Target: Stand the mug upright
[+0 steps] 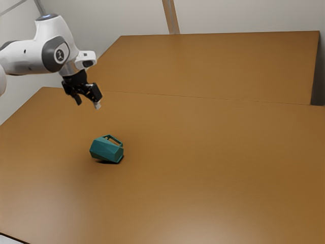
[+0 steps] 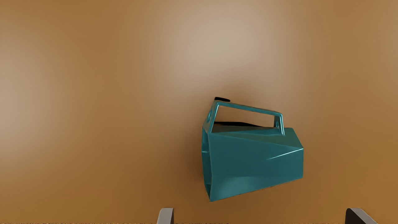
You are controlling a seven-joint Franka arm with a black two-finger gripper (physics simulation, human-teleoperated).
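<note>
one table [image 1: 213, 168], one sideways teal mug [image 1: 105, 150], one pincer [image 1: 88, 104]

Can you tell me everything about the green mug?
The mug is blue-green and a bit shiny, like plastic or glazed pottery. It has flat, angled sides, a wide open mouth, a narrower bottom and a boxy handle. It's lying on its side on the brown table. Only the table touches it; the open gripper is above, away from it.

Teal faceted mug [image 2: 255, 158] with angular handle, on its side on the table [image 1: 203, 173].
</note>
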